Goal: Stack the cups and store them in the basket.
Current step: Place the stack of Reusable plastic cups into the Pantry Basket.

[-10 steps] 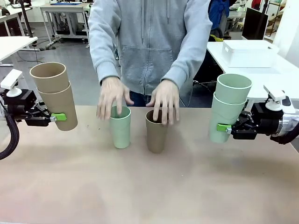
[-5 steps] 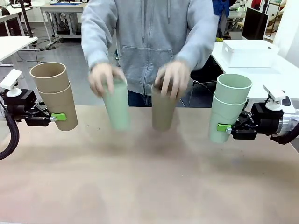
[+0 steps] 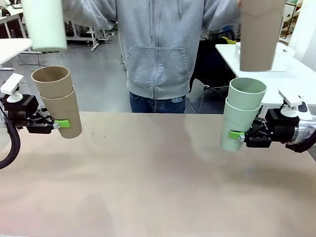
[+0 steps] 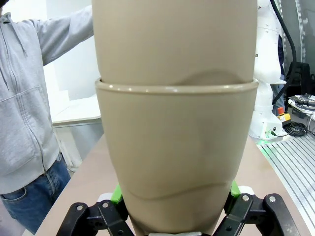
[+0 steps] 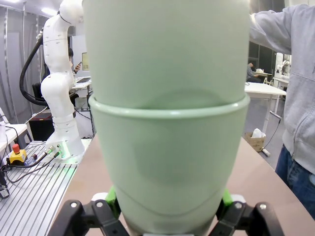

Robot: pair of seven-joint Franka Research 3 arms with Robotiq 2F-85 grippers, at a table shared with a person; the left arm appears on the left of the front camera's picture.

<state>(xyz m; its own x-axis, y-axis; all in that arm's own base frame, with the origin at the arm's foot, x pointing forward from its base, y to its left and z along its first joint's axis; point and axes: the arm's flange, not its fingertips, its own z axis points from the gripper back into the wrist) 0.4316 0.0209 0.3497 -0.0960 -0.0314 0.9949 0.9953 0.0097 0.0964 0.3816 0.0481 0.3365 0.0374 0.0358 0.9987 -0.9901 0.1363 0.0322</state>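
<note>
My left gripper [image 3: 55, 123] is shut on a stack of two tan brown cups [image 3: 58, 101], held upright above the table's left edge; up close, that stack [image 4: 174, 118] rises between the green pads [image 4: 116, 192]. My right gripper [image 3: 238, 135] is shut on a stack of two mint green cups [image 3: 242, 113] at the right; the wrist view shows it [image 5: 167, 118] close up. The person holds a mint cup [image 3: 44, 22] high at top left and a brown cup [image 3: 257, 32] high at top right, above the green stack. A white basket [image 3: 264, 57] sits on the far right table.
The person in a grey hoodie [image 3: 158, 49] stands at the far side of the brown table [image 3: 158, 187], arms spread wide. Other white tables [image 3: 12, 47] stand behind at left.
The person lifted the mint and brown cups off the table's middle and swung them up and outward, over my two held stacks. Neither of my arms has moved.
</note>
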